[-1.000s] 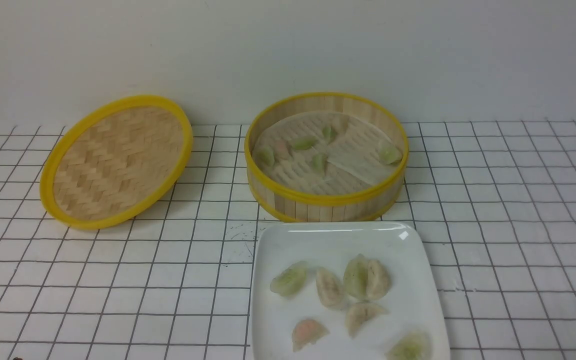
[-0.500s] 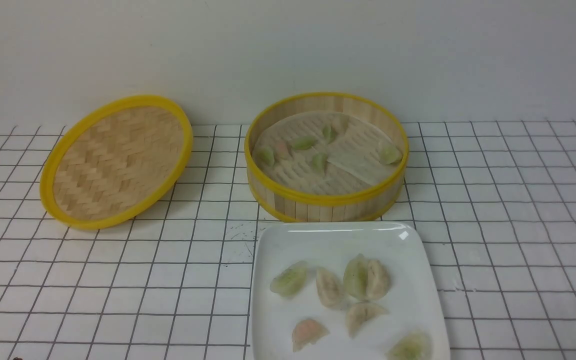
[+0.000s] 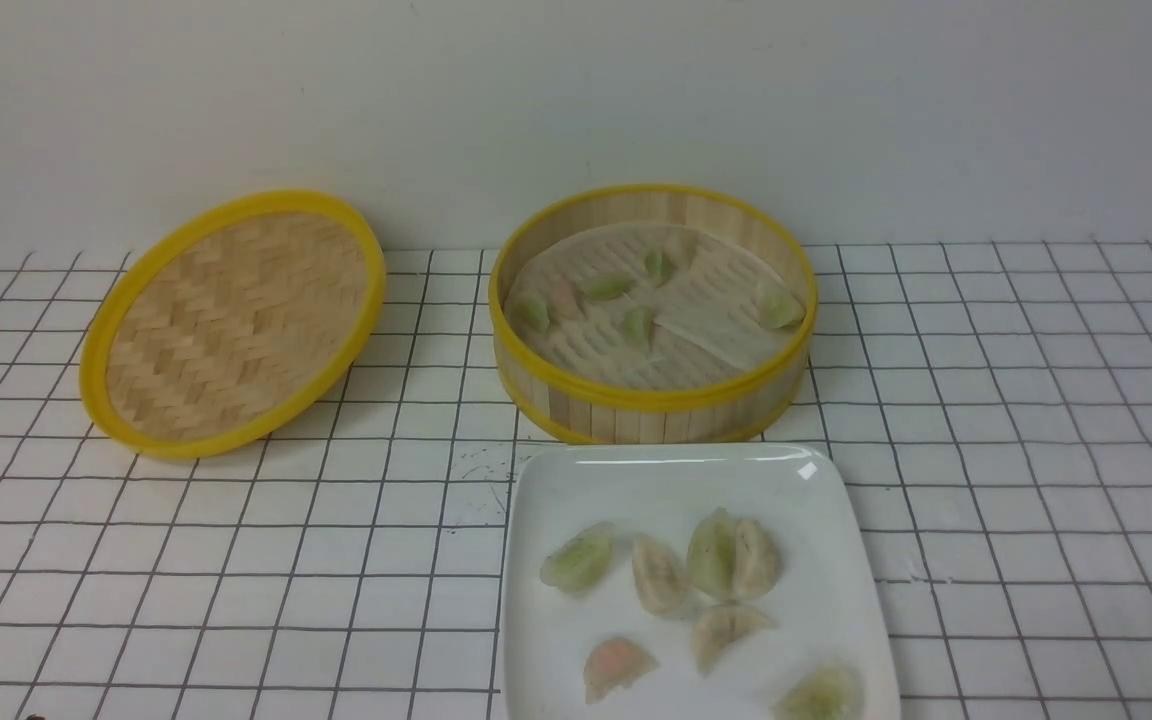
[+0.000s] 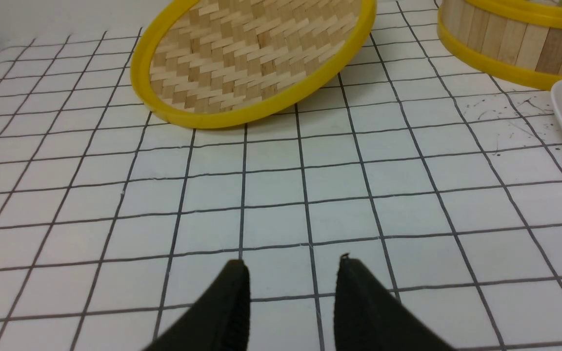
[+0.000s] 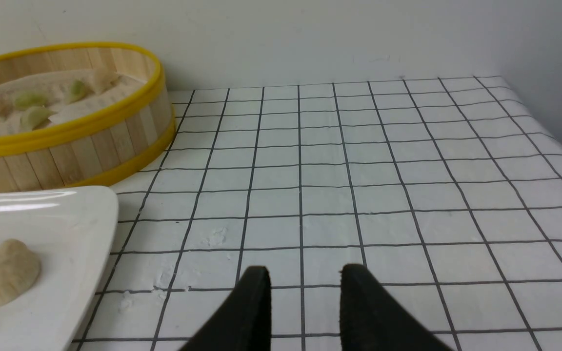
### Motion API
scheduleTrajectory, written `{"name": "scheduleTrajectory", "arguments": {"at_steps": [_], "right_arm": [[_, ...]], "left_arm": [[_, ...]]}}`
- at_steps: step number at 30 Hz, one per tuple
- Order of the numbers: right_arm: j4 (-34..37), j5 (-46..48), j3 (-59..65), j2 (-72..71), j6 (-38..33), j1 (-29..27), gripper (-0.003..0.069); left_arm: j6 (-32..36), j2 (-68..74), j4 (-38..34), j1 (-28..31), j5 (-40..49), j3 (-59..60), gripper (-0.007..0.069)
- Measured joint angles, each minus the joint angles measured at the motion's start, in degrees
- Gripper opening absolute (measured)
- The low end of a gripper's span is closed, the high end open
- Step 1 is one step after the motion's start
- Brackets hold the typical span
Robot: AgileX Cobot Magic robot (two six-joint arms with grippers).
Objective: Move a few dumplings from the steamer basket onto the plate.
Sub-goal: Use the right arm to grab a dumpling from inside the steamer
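Observation:
The steamer basket stands at the back middle of the gridded table, with several dumplings on its paper liner. In front of it lies the white plate with several dumplings on it, green, beige and one pinkish. Neither gripper shows in the front view. My left gripper hangs open over bare grid, well short of the lid, nothing between its fingers. My right gripper is open and empty too, over bare grid to the right of the plate and basket.
The flat woven lid with a yellow rim lies tilted at the back left; it also fills the far part of the left wrist view as the lid. A pale wall closes the back. The table's right edge shows in the right wrist view.

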Motion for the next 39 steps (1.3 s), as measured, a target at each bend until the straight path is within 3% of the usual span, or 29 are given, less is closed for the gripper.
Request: {"name": "scheduleTrajectory", "arguments": {"at_steps": [34,37,39], "right_arm": [[-1.4,-0.2,0.0,0.0,-0.1,0.0,0.0192],[-1.5,-2.4,0.3,0.0,0.0,0.0,0.0192],[-1.3,-9.2,0.4,0.0,0.0,0.0,0.0192]], "left_arm": [[0.0,0.0,0.0,0.0,0.0,0.0,0.0225],[0.0,0.0,0.0,0.0,0.0,0.0,0.0225],[0.0,0.0,0.0,0.0,0.0,0.0,0.0225]]}}
